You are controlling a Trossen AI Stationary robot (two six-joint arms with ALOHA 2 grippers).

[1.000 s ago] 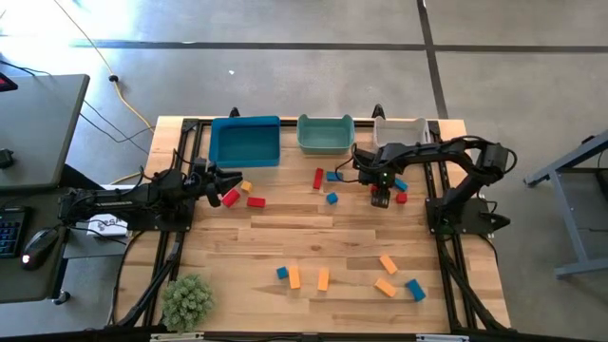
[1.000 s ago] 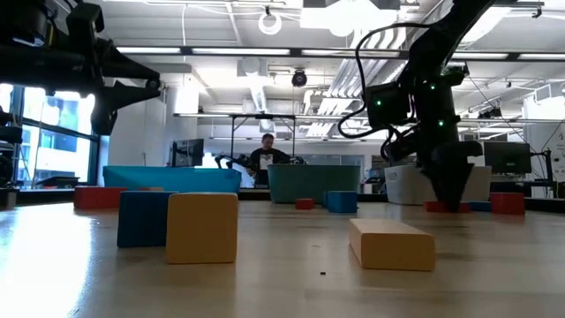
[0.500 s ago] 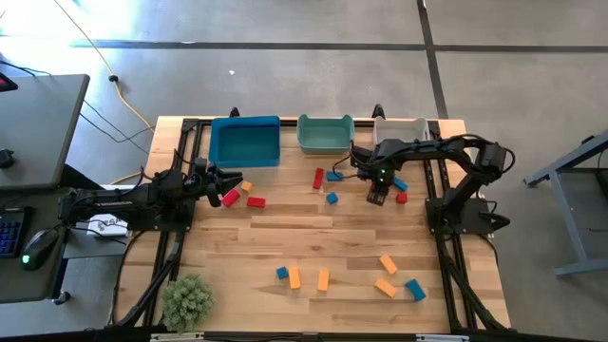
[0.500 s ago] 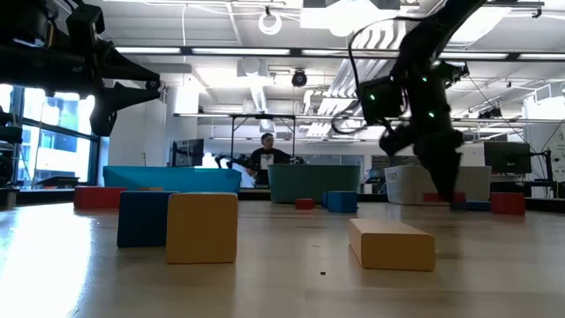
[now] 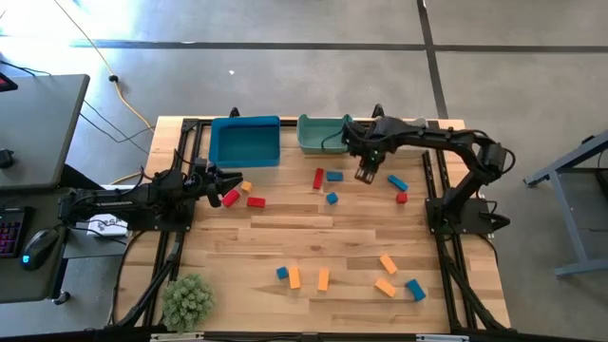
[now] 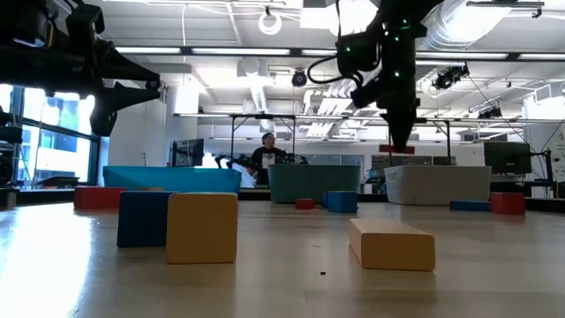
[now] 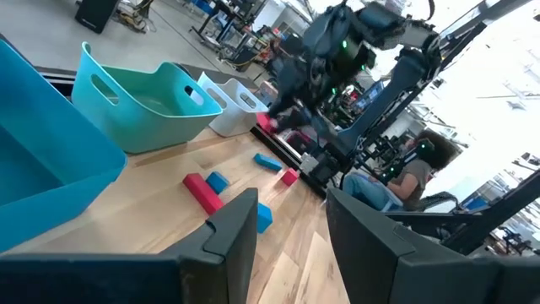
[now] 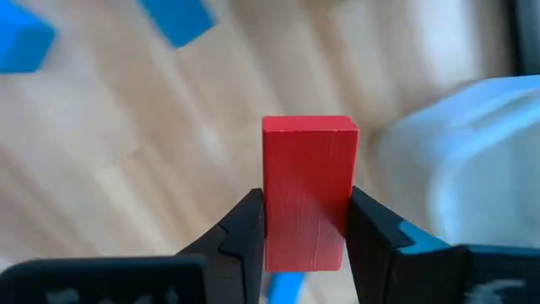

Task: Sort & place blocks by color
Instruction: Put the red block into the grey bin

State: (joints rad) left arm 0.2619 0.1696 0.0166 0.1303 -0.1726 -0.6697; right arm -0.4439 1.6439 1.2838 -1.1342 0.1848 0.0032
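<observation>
Right claw [image 5: 364, 177] lifts a red block [image 8: 307, 192] clear of the wooden surface [image 5: 313, 237].

Its fingers are closed snugly on the block's sides, near the teal bin [image 5: 324, 134]. The left claw [image 5: 228, 180], parted and empty, waits by the blue bin [image 5: 245, 142]. A white bin [image 6: 437, 184] makes three. About sixteen blocks, red, blue and orange, lie scattered. A person [image 6: 266, 157] sits in the room behind.

Five red blocks [image 5: 318, 179], five blue blocks [image 5: 332, 198], five orange blocks [image 5: 388, 263], three bins [image 5: 245, 142]
</observation>
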